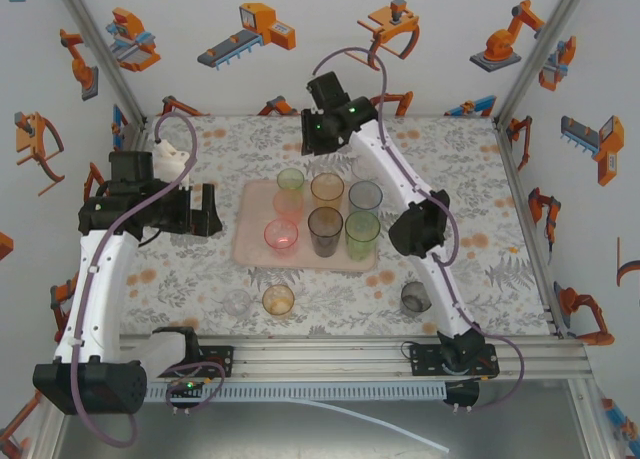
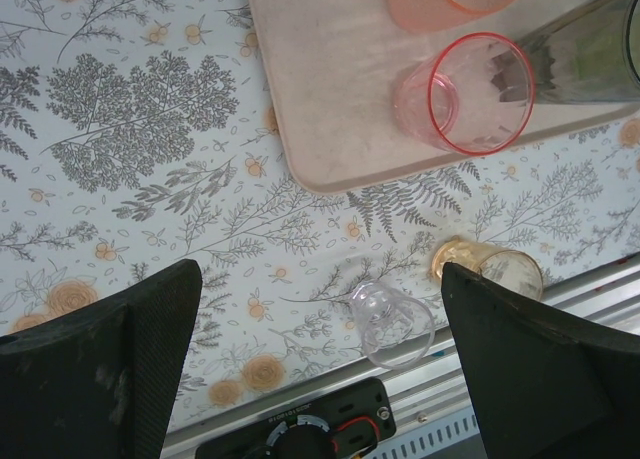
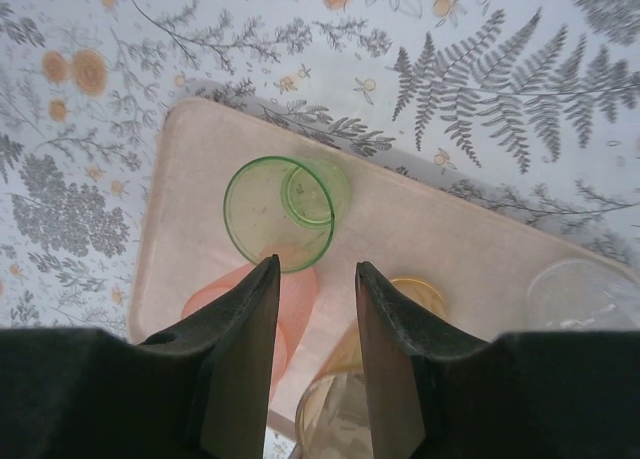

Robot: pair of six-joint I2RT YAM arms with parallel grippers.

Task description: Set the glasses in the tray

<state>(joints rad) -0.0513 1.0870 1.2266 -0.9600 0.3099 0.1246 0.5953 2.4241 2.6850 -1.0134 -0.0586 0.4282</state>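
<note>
Pale pink tray [image 1: 255, 214] [image 2: 340, 89] [image 3: 450, 239] sits mid-surface. On the tray, seven tumblers, all upright: short green tumbler [image 1: 290, 180] [image 3: 285, 209] at the far-left corner, peach-pink tumbler [image 1: 288, 205] touching it on the near side, amber tumbler [image 1: 327, 189] mid far row, clear-grey tumbler [image 1: 366, 196] far right. In the near row stand the red-pink tumbler [image 1: 281, 237] [image 2: 470, 94], smoky dark tumbler [image 1: 325, 231] and tall green tumbler [image 1: 362, 234]. Off the tray, past its near edge: clear tumbler [image 1: 237, 301] [image 2: 392, 324] and short amber tumbler [image 1: 278, 299] [image 2: 490, 267] side by side, smoky grey tumbler [image 1: 416, 297] off the near-right corner. Noted the right fingers [image 3: 240, 349] above the tray's far-left corner, partly apart, nothing between them, tips well clear of the short green tumbler's rim. The left fingers [image 1: 207, 214] [image 2: 100, 369] hang beside the tray's left edge, spread wide, gripping nothing.
</note>
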